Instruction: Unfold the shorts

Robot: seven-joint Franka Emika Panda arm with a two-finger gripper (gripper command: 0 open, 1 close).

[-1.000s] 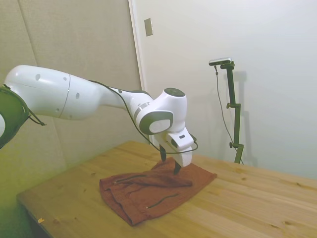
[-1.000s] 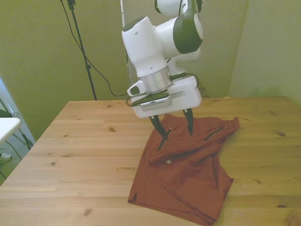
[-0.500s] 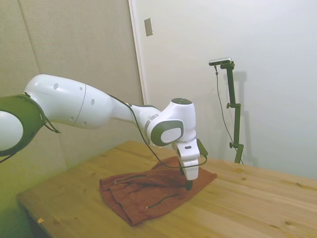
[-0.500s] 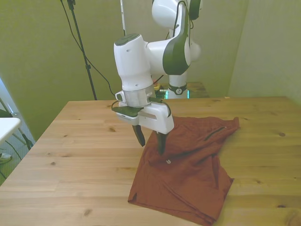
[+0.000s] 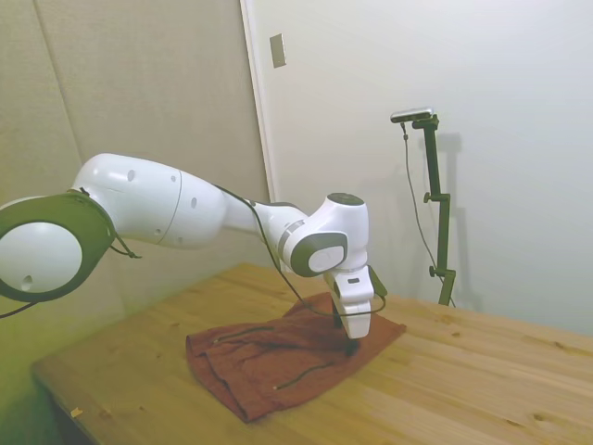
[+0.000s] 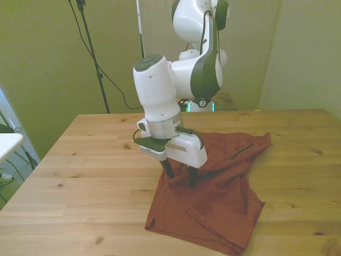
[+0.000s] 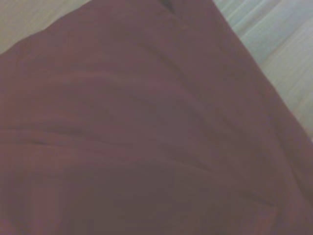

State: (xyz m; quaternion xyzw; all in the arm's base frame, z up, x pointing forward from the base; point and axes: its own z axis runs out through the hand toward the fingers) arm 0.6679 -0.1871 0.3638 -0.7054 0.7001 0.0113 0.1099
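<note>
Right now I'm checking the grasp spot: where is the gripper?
In the front view the gripper is down on the shorts, fingers apart, at the cloth's edge toward the front view's left, near the table's middle.

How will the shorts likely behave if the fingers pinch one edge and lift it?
The shorts are probably floppy: they lie creased and folded over themselves on the table, so a lifted edge should drape, not hold shape. They look thin and light, so the layers may drag along together. The gripper is spread over a fold; a pinch may catch both layers.
</note>
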